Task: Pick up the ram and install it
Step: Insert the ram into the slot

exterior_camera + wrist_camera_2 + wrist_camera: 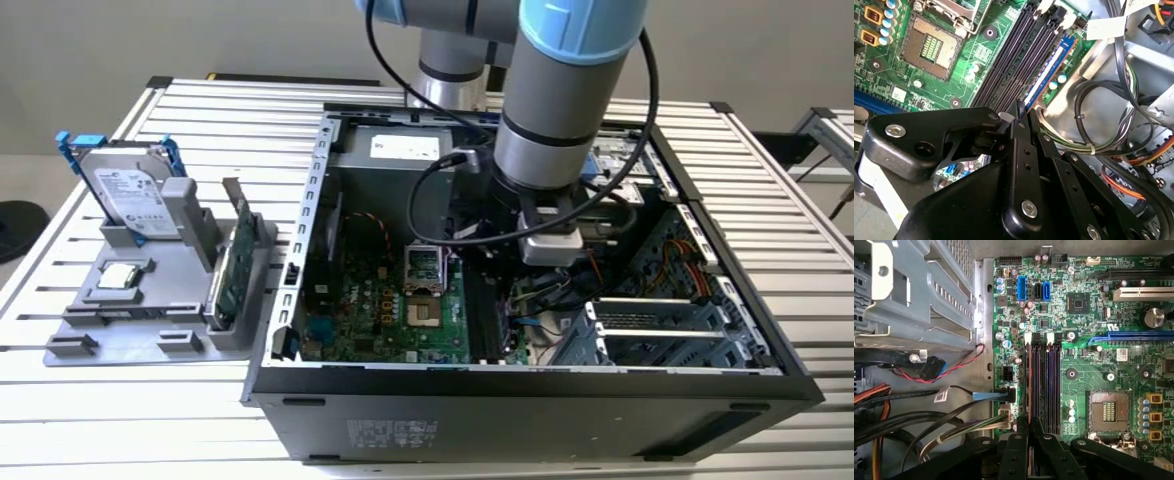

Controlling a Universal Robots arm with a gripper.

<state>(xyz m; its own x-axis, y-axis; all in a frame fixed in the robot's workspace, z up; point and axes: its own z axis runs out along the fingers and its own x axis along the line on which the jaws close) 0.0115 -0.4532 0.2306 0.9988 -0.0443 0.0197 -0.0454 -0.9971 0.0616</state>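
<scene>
My gripper (1029, 426) is low inside the open computer case (534, 385), over the row of black memory slots (1046, 380) beside the CPU socket (1110, 411). Its black fingers (1021, 127) are shut on the ram (1046, 72), a thin stick seen edge-on. The ram (1028, 385) runs along the outermost slot, the one nearest the cable bundle. How deep it sits in that slot I cannot tell. In the exterior view the gripper (507, 262) hangs under the grey arm, above the green motherboard (374, 310).
Black, orange and red cables (1104, 125) crowd the slot's outer side, next to a metal drive cage (919, 295). On the exterior view's left, a grey holder (134, 310) on the slatted table carries a silver hard drive (131, 195), a green expansion card (234, 275) and a processor chip (120, 277).
</scene>
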